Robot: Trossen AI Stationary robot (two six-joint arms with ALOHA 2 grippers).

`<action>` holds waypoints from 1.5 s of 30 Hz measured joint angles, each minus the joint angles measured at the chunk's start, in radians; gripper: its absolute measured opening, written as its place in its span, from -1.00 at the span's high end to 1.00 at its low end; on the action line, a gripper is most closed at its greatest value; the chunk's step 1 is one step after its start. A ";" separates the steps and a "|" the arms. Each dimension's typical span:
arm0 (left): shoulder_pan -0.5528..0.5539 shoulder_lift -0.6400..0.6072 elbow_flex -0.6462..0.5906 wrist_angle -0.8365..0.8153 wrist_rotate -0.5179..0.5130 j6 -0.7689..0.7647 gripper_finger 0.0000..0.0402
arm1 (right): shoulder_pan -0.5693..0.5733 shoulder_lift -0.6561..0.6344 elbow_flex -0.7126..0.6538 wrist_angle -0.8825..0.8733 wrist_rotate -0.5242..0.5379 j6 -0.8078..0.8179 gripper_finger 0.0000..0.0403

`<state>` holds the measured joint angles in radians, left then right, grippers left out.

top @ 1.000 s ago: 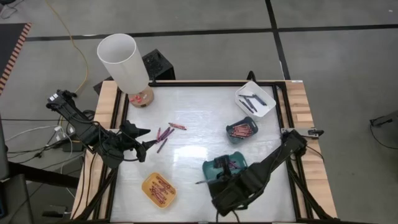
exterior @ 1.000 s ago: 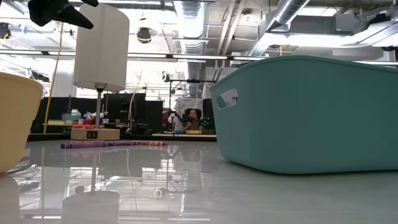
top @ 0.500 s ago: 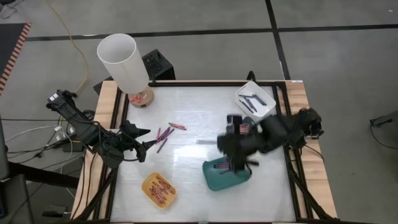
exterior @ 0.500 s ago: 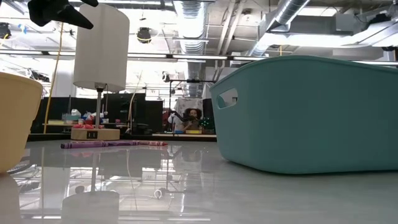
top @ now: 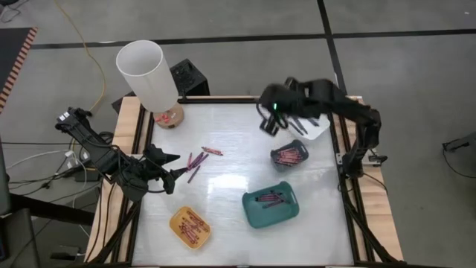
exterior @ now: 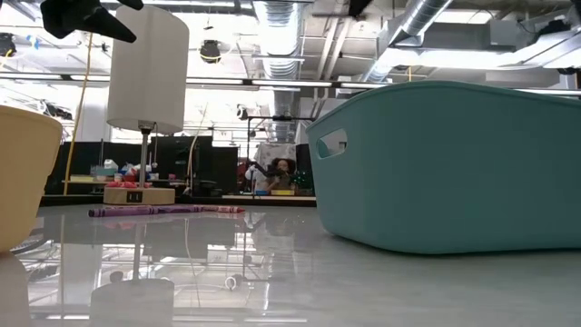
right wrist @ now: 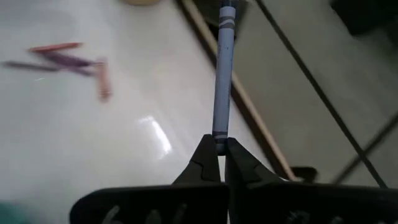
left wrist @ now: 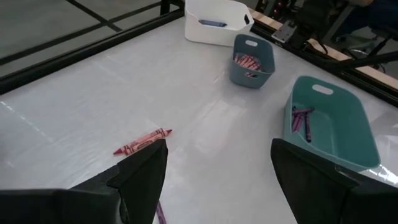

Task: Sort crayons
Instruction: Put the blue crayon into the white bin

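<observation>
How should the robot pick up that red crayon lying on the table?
Pinch the red crayon at its middle, coming straight down from above with the open left gripper. It lies flat on the table with bare surface on both long sides, so the jaws should close across its thin width.
</observation>
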<state>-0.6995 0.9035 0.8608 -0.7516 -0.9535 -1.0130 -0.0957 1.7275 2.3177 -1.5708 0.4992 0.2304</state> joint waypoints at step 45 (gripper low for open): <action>0.001 0.000 0.000 0.000 -0.087 0.040 -0.37 | -0.605 -0.318 -1.373 0.631 -0.252 -0.081 0.99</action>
<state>-0.6987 0.9035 0.8608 -0.7513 -1.0405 -0.9725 -0.7008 1.4092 0.9443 -0.9401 0.2473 0.1499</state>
